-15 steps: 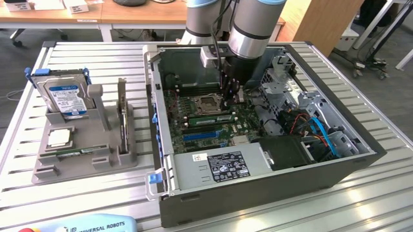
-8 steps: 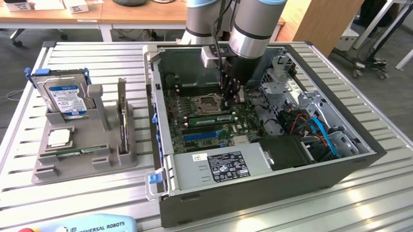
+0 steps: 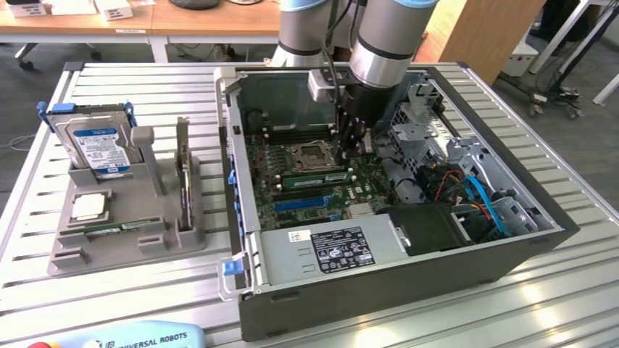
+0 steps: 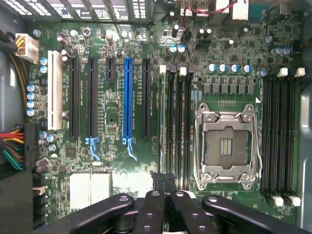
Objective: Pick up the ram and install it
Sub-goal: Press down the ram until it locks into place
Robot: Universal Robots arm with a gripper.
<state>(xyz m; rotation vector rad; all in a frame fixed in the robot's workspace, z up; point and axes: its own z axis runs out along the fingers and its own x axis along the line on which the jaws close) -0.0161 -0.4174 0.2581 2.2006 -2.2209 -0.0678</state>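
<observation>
The ram is a long green strip standing on edge in a memory slot of the motherboard, just beside the silver processor socket. My gripper hangs inside the open computer case, above the end of that row of slots. In the wrist view the gripper is shut, its two black fingers pressed together with nothing between them. It sits over the end of the memory slots next to the socket. The ram shows there only edge-on, so I cannot make it out clearly.
The case walls enclose the board, with the power supply and a drive cage with cables close to the arm. A grey holder at the exterior view's left carries a blue-labelled hard drive, a square chip and a green strip.
</observation>
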